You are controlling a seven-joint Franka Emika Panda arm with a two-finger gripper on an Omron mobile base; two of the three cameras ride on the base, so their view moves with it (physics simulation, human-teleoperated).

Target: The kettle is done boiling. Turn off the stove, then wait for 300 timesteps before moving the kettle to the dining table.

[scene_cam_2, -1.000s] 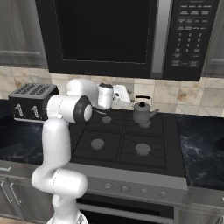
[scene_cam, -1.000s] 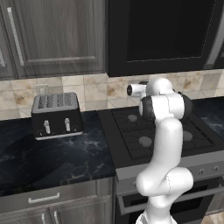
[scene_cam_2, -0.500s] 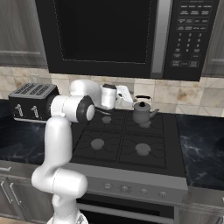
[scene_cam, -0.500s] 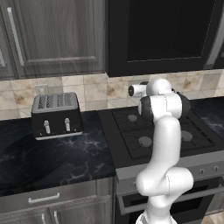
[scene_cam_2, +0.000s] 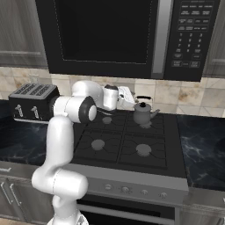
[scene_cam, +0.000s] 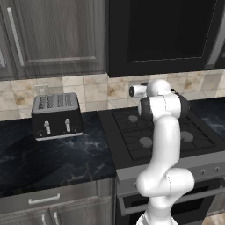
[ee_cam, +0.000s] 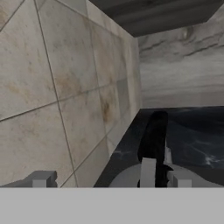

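Kettle (scene_cam_2: 142,113) sits on stove (scene_cam_2: 127,143) beside tiled wall (ee_cam: 57,87).

The stove (scene_cam_2: 132,145) carries the kettle (scene_cam_2: 142,113) on its far right burner. The counter (scene_cam: 52,158) carries the toaster (scene_cam: 56,115) at its far left.

"What is on the far wall?"

"Tan and cream tiles (scene_cam: 92,92) run along it. Above them, on the left, hang dark wood cupboards (scene_cam: 57,35). To their right sits a big black microwave (scene_cam_2: 127,37) with buttons on its right side."

"And lower down?"

"A black counter with white veins (scene_cam: 52,158) runs along the near left. A black toaster (scene_cam: 57,115) stands on it by the wall. Grey drawers with silver handles (scene_cam: 44,200) sit under it."
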